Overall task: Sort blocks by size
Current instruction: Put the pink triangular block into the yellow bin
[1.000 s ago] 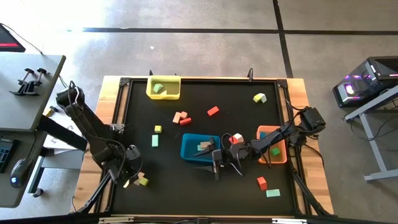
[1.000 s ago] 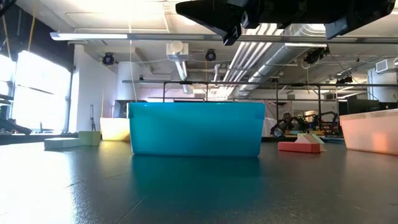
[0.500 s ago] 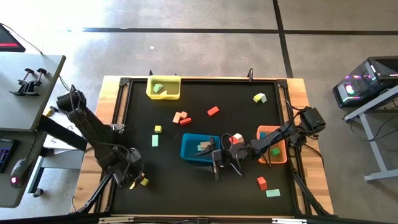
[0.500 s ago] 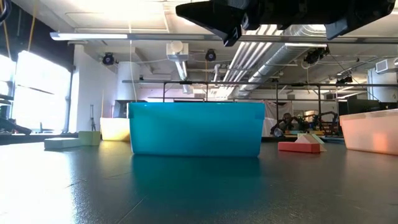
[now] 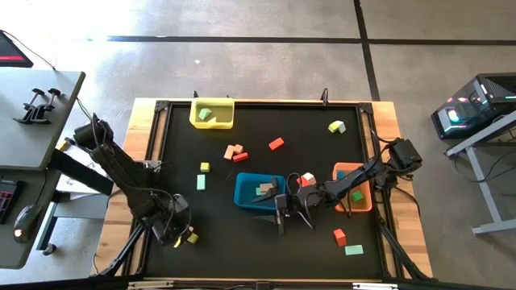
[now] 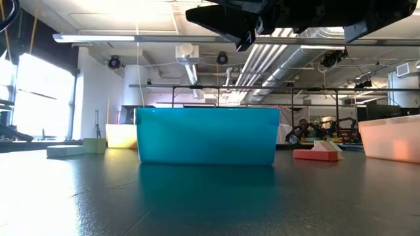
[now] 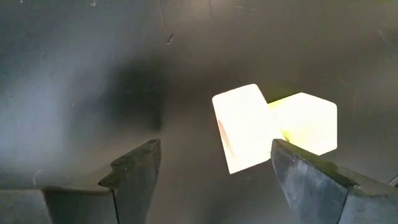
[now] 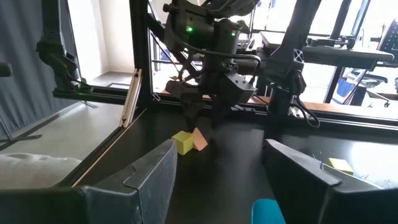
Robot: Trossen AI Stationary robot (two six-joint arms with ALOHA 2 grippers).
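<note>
1. On the far left I have the left end effector (image 5: 179, 234) low over the front-left corner of the counter (image 5: 161, 161), its 2 fingers spread wide and gripping nothing. In its wrist view the pale tan block (image 7: 245, 127) and the yellow cube (image 7: 308, 121) lie touching each other between the fingers, nearer one finger than the other. I judge this as the approach to a pick, not yet a grasp.
2. My next move, as I read it: centre the fingers on 1 of the 2 blocks only, descend, and close. Because they touch, I risk nudging or catching both.
3. Moving right, loose blocks still lie on the counter: a small yellow one (image 5: 205, 167), a pale green one (image 5: 201, 183), a tan and red cluster (image 5: 235, 152) and a red block (image 5: 276, 144).
4. The yellow tray (image 5: 212, 113) at the back and the blue tray (image 5: 258, 192) in the middle each hold a block or 2.
5. The right end effector (image 5: 294, 211) waits just beside the blue tray, fingers apart and empty.
6. Further right sit the orange tray (image 5: 353, 187), a lime and tan pair (image 5: 337, 126) at the back, and a red block (image 5: 339, 236) and a pale green bar (image 5: 354, 250) at the front. Sorting looks well short of done.
</note>
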